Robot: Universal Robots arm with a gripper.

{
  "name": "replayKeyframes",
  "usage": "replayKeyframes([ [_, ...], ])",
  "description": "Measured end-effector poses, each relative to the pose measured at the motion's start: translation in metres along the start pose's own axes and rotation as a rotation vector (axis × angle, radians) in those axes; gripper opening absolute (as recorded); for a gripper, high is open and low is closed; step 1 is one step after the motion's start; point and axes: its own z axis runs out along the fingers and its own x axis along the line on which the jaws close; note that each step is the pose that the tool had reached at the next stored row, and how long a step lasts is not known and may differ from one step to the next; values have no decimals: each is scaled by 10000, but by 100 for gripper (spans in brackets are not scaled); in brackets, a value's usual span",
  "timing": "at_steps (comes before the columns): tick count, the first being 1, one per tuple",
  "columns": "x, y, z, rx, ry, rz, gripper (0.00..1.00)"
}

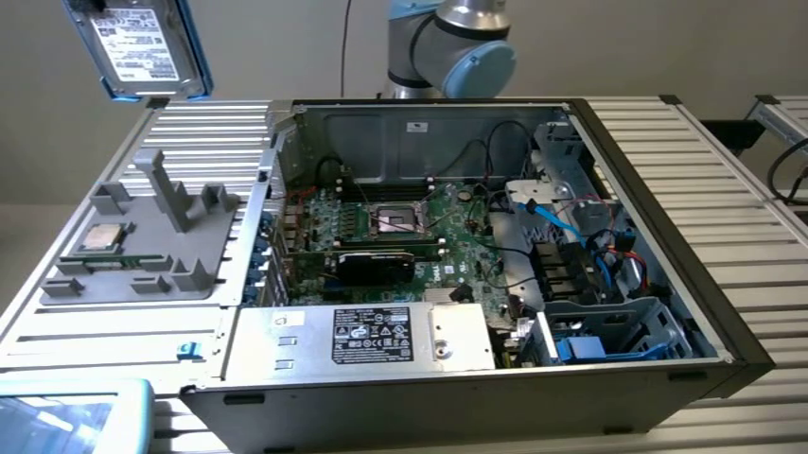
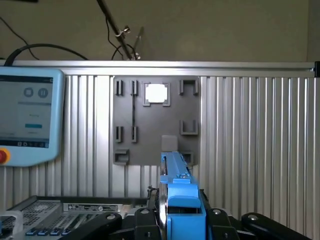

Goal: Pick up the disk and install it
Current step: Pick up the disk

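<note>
The disk [image 1: 139,43], a silver hard drive with a white label in a blue carrier, hangs upright high above the table's far corner on the exterior view's left. In the wrist view the disk [image 2: 176,190] appears edge-on as a blue strip. My gripper [image 2: 180,217] is shut on it, with black fingers [image 2: 147,220] pressed against both sides of the carrier. Far below it lies the grey fixture plate [image 2: 150,145].
The open computer case [image 1: 707,312] stands mid-table with its motherboard [image 1: 404,227], a silver box with a black label [image 1: 378,336] and a drive cage [image 1: 606,331] on the exterior view's right. A processor chip [image 1: 101,236] sits on the fixture plate [image 1: 139,274]. A teach pendant [image 2: 30,120] lies nearby.
</note>
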Motion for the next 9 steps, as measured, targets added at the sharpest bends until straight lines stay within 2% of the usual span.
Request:
replayKeyframes([
  [4, 68, -71, -54, 1, 0, 2, 37],
  [9, 134, -235, -70, 0, 0, 2, 37],
])
